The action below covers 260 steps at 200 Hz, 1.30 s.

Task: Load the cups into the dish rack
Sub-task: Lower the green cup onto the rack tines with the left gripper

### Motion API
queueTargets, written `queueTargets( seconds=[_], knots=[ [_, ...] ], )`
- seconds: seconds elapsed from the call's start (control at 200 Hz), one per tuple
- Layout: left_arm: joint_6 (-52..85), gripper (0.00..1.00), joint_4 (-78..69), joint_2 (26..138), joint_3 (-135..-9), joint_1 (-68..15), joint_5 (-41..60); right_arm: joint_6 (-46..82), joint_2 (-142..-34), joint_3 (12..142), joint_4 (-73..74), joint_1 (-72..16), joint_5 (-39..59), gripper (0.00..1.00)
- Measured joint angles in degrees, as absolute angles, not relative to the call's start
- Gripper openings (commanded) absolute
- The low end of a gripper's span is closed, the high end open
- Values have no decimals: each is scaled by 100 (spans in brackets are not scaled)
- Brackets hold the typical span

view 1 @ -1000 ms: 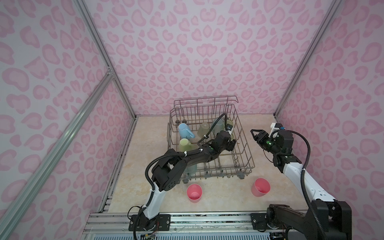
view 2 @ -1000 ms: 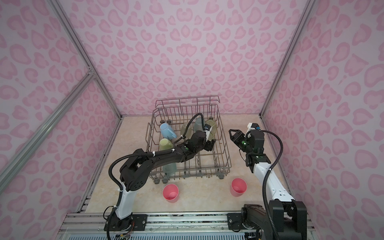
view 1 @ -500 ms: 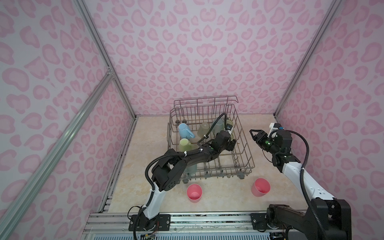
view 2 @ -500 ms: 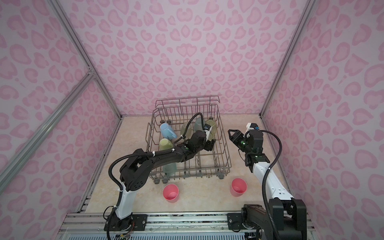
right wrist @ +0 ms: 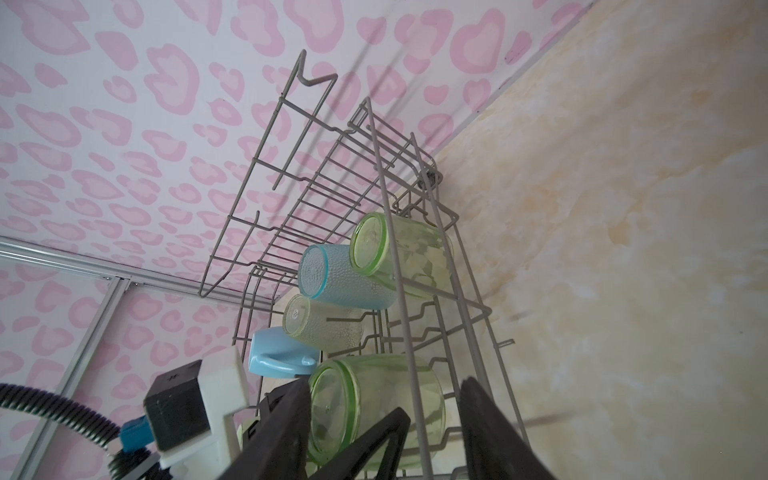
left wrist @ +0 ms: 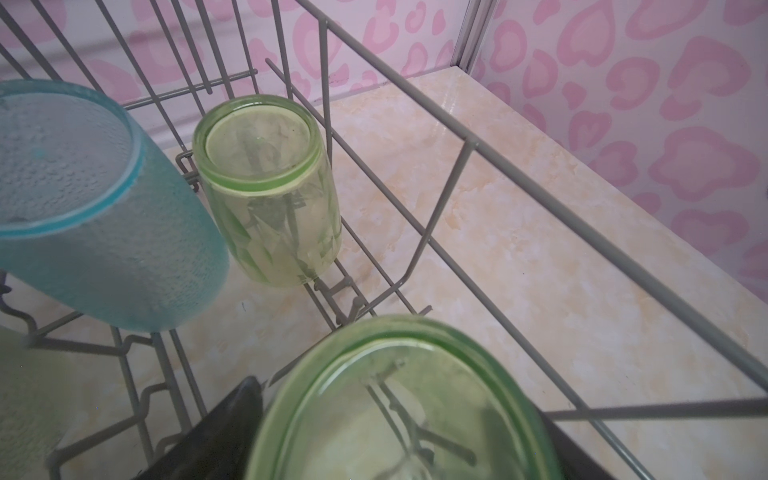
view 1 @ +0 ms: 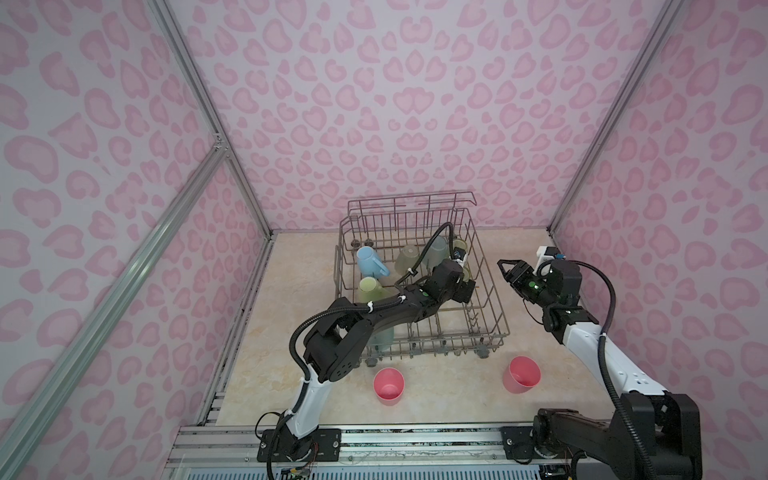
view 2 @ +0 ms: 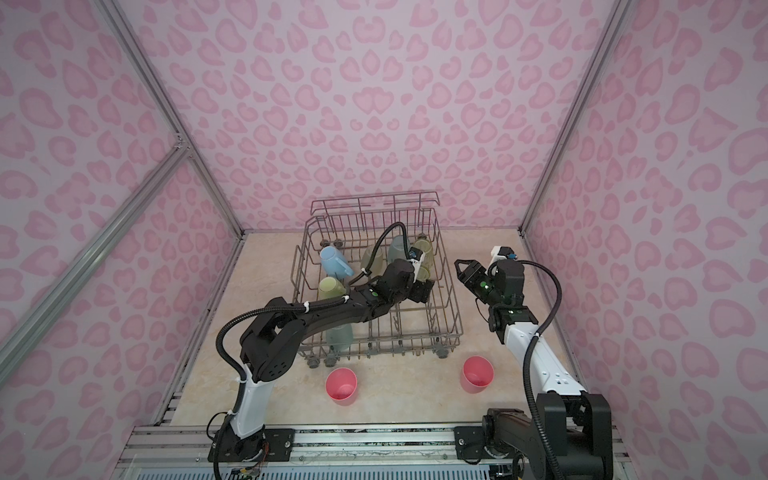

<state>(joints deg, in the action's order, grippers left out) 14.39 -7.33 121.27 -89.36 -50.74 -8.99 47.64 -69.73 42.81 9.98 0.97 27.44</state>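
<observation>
Dish rack (view 1: 493, 309): stands on the bench (view 1: 440, 401) toward the back wall, taller rail at the far side. Seven cups inside.

Lime-green cup (left wrist: 399, 419): base up, by the rack's right wall, about halfway back. Tines show through its bottom. My left pincer (view 1: 465, 283) reaches in across the rack and straddles this cup, jaws set wide, with the fingers (left wrist: 235, 424) close against the cup on either side. I cannot tell whether the pads press it or stand just clear.

Behind it, in the back right corner: second lime-green cup (left wrist: 266, 187), base up. Just beside that, teal cup (left wrist: 95, 208), leaning. Further along the back row, greyish-beige cup (view 1: 407, 259), then light-blue mug (view 1: 370, 261), tilted, handle showing. Yellow-green cup (view 1: 370, 289) sits in front of the mug at the left wall. Second teal cup (view 1: 383, 338) is at the front left corner, mostly hidden under my left arm.

Outside the rack: left pink tumbler (view 1: 389, 385) and right pink tumbler (view 1: 521, 373), both upright, mouths up, on the bench in front of the rack, well apart from each other.

My right pincer (view 1: 503, 270) hangs in the air just outside the rack's right wall, pointing toward it, jaws partly apart, nothing between them.
</observation>
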Motion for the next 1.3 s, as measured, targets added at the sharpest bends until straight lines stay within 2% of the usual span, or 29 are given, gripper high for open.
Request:
queueTargets(
  seconds=[1.3],
  knots=[
    [1647,92,-268,11622,-9203,-4801,-451,4724,-6921,4333,965,23,2692,57]
  ],
)
